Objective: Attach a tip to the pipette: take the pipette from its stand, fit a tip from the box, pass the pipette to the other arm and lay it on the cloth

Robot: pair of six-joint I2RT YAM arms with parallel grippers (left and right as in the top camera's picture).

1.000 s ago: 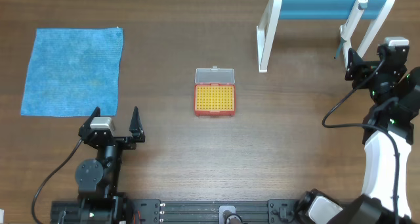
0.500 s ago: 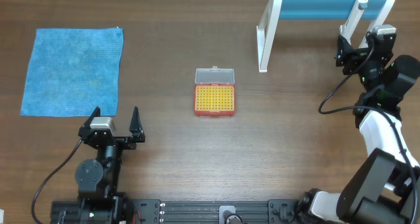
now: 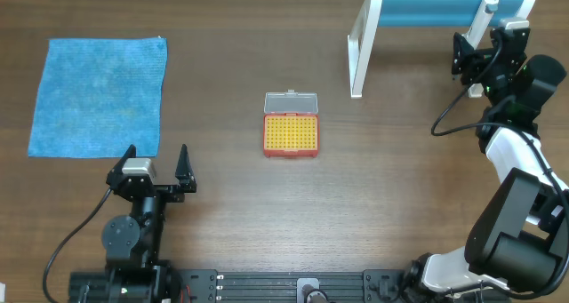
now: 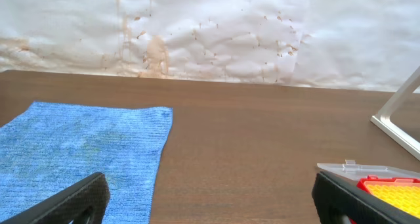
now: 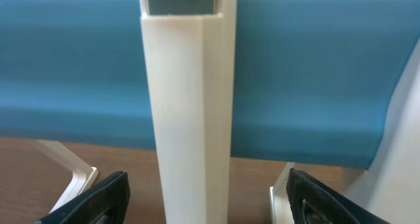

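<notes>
While its lid (image 3: 291, 101) lies open, the tip box (image 3: 291, 154) holds yellow tips (image 3: 291, 132).

Occlusions and crops, pipette area at 1 o'clock on the table

Right wrist cam: pipette (image 5: 187, 119) shaft runs out of frame at both ends, so neither end is readable. The stand (image 5: 65, 66) bar behind it is cropped on both sides, and the right gripper (image 5: 207, 194) fingers are cut by the frame edge. Top cam: the lower part of the pipette is hidden behind the right gripper, and single tips in the tip box (image 3: 291, 134) are too small to count. Left wrist cam: tip box is cropped and partly behind a left gripper (image 4: 210, 184) finger. The cloth (image 4: 79, 145), at 10 o'clock on the table, is cropped on two sides.
</notes>
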